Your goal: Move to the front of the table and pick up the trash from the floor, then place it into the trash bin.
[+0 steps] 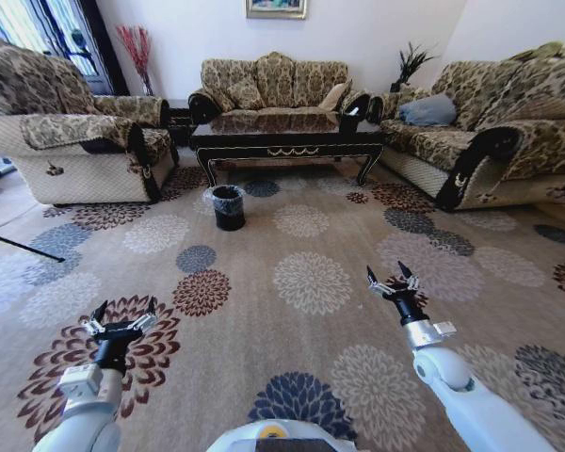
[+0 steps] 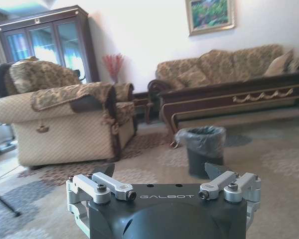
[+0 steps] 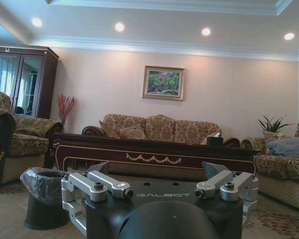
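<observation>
1. Head view: beige floor (image 1: 292,330) w/ round flower medallions; glossy dark table (image 1: 287,132) w/ gold trim amid patterned sofas.
2. Trash bin (image 1: 229,207), black, round, clear bag liner, stands just in front of table's left end.
3. My left gripper (image 1: 122,318) & right gripper (image 1: 393,280) hang low over carpet, both spread, holding nothing.
4. Right wrist view adds ceiling spots & framed painting (image 3: 163,82).

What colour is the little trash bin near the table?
The trash bin is black, lined with a clear plastic bag. It shows best in the left wrist view.
</observation>
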`<state>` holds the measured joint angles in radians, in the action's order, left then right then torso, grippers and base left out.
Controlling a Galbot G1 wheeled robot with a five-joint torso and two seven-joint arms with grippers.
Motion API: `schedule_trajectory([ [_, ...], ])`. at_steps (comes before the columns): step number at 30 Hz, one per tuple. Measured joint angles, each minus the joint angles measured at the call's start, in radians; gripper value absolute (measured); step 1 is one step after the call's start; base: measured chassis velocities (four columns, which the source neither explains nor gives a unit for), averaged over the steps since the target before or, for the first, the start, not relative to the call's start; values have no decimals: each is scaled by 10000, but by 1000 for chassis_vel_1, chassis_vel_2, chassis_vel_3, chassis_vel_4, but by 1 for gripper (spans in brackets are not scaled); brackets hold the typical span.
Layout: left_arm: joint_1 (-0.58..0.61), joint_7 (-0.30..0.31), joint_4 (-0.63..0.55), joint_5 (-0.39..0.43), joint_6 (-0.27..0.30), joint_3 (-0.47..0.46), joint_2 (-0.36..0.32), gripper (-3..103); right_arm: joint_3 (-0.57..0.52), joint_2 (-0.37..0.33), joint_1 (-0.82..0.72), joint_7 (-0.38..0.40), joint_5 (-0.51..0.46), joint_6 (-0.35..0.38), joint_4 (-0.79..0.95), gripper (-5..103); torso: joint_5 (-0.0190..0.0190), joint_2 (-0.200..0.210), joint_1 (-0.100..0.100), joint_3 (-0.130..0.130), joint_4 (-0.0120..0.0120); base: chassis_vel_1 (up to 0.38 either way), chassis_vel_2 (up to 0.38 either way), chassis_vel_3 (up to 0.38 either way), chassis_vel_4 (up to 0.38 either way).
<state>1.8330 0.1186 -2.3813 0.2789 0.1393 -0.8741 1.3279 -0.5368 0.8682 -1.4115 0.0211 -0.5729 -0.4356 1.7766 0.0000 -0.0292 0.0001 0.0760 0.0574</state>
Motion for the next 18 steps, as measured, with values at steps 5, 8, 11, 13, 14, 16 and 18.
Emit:
schedule_trajectory([
  [5,-97,-650,99,415,-506,-265,-9,100,-16,10,-5,40,71,25,39,100,0,-62,1,56,1,0,0,0,0],
  [8,-148,-1005,149,564,-726,-493,-12,100,-96,26,-20,145,121,95,190,100,0,-174,10,148,0,0,0,0,0],
  [11,-216,-1220,148,682,-752,-707,-15,100,-214,32,-26,218,101,135,341,100,0,-293,27,254,0,0,0,0,0],
  [13,-259,-1303,115,764,-751,-829,-18,100,-386,36,-30,217,107,157,440,100,0,-373,32,332,0,0,0,0,0],
  [14,-278,-1337,90,795,-742,-891,-17,100,-511,43,-43,194,135,239,521,100,0,-426,37,379,0,0,0,0,0],
  [16,-309,-1377,52,837,-722,-1021,-7,100,-789,50,-100,180,174,592,761,100,1,-503,52,444,1,0,0,0,0],
  [18,-388,-1449,11,917,-695,-1318,-3,100,-1134,19,-249,446,106,1368,1375,100,0,-635,79,554,2,0,0,0,0],
])
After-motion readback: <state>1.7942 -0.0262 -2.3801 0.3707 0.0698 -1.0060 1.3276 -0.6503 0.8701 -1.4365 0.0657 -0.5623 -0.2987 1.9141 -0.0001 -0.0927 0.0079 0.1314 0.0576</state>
